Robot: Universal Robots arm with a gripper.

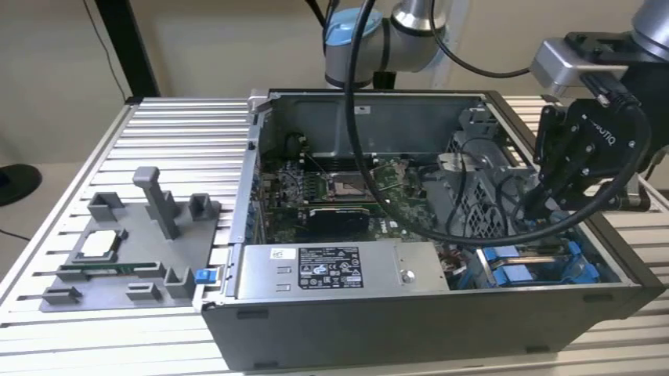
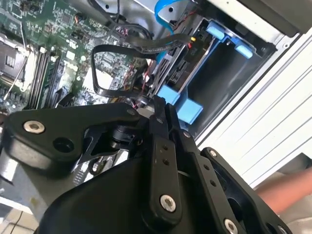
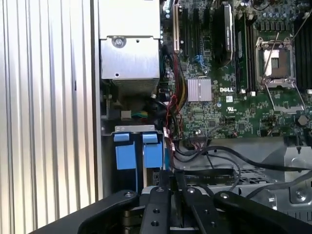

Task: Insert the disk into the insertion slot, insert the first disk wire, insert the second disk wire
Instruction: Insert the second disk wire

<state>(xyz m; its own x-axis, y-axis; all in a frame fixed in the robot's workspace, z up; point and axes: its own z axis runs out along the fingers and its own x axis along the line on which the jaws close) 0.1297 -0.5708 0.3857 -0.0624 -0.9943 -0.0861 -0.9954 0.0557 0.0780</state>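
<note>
Case: you are looking at an open computer case (image 1: 418, 313) lying on a slatted metal table (image 1: 178, 133), with the motherboard (image 1: 345, 196) exposed
Gripper: it hangs over the corner of the case at the exterior view's right (image 1: 531, 210), just above the insertion slot
Fingers: in both wrist views you see them drawn together (image 2: 158, 105) (image 3: 173, 179)
Black cable: its flat loop (image 2: 105, 51) runs down to the fingertips; you cannot tell whether it is pinched between them
Insertion slot: the grey-walled bay (image 1: 533, 270) (image 2: 229, 83) lies next to the power-supply box, against the case wall
Blue pieces: two blue plastic tabs (image 3: 126, 155) stand side by side in the bay, near the fingertips; you cannot tell whether they belong to the disk's carrier or are the bay's clips
Power-supply box: silver (image 1: 418, 270) (image 3: 129, 53), along the front of the case
Writing: the box carries a dark printed label (image 1: 329, 269) with a small white sticker beside it; the gripper's body bears pale lettering
Grey fixture: it sits on the table at the exterior view's left (image 1: 136, 258), well apart from the gripper
</note>
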